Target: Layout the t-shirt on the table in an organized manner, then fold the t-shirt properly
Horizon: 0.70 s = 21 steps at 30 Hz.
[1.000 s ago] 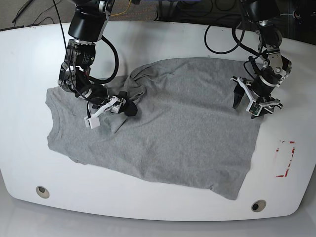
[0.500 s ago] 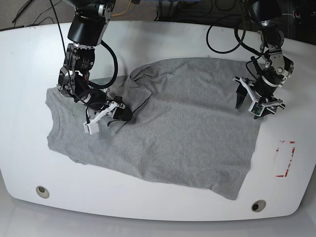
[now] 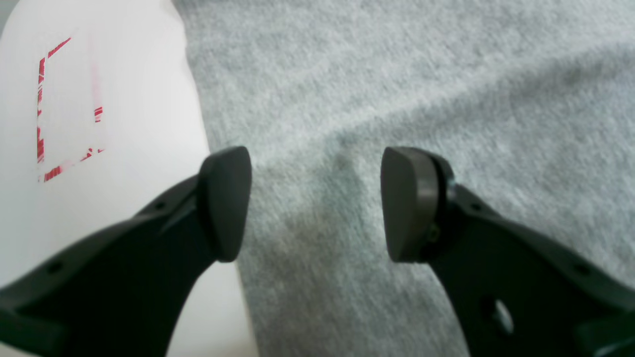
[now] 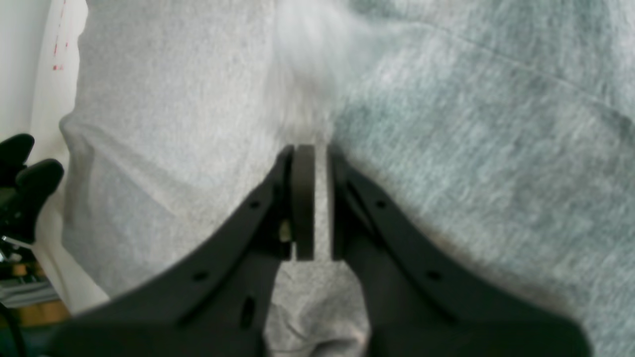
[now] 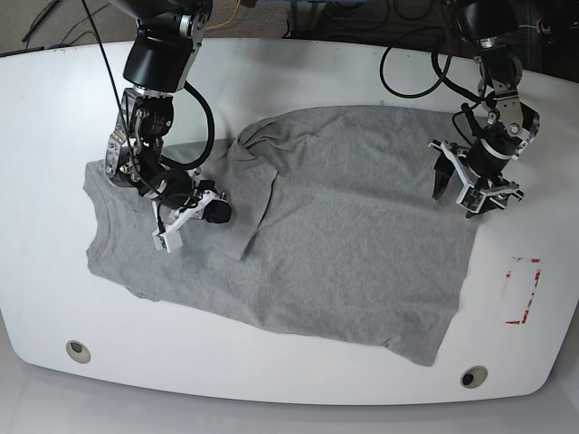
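Note:
The heather-grey t-shirt (image 5: 344, 235) lies spread across the white table (image 5: 289, 77), its plain side up, with a bunched flap near its upper left. My right gripper (image 5: 201, 215) hovers above that left part. In the right wrist view its jaws (image 4: 317, 198) are nearly shut with nothing between them. My left gripper (image 5: 455, 194) hovers over the shirt's right edge. In the left wrist view it (image 3: 315, 198) stands open with nothing between its fingers, grey t-shirt (image 3: 446, 74) below and bare table (image 3: 149, 124) beside it.
A red rectangular outline (image 5: 523, 289) marks the table right of the shirt and also shows as the red outline (image 3: 42, 109) in the left wrist view. Two small round holes (image 5: 78, 351) (image 5: 469, 377) sit near the front edge. Cables trail behind the arms at the back.
My right gripper has nearly closed and shifted left and slightly down. The left gripper has barely moved and stays open.

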Tool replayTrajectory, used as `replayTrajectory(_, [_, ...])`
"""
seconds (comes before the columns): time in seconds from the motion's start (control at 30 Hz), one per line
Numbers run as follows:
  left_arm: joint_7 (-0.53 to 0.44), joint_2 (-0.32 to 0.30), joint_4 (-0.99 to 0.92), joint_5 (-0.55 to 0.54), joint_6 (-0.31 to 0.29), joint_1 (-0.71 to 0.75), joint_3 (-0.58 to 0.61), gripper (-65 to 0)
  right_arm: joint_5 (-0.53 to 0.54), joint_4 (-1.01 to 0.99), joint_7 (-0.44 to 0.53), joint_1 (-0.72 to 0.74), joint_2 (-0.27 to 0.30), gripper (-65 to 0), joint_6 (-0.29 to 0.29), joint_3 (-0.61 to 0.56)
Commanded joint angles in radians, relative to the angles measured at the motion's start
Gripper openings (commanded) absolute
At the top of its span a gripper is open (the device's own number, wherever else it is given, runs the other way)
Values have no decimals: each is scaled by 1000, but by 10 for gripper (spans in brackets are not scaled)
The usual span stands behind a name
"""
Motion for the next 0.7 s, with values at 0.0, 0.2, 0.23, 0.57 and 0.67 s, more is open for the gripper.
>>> replayTrajectory(0.0, [-25,-14,15,-18,6,-13,-3,-262,0,16,16,30,5,-544,5,0])
replayTrajectory(0.2, [-25,-14,15,-19,6,-13,-3,-262,-46,23,17,34,8,-326,5,0])
replayTrajectory(0.23, [-25,-14,15,-19,6,-13,-3,-262,-54,23,17,42,10,-288,5,-2])
replayTrajectory(0.57, [-25,-14,15,-19,6,-13,-3,-262,-164,25,36,142,57,-202,11,-178])
replayTrajectory(0.67, [-25,-14,15,-19,6,-13,-3,-262,-182,25,59,165,72,-202,8,-250])
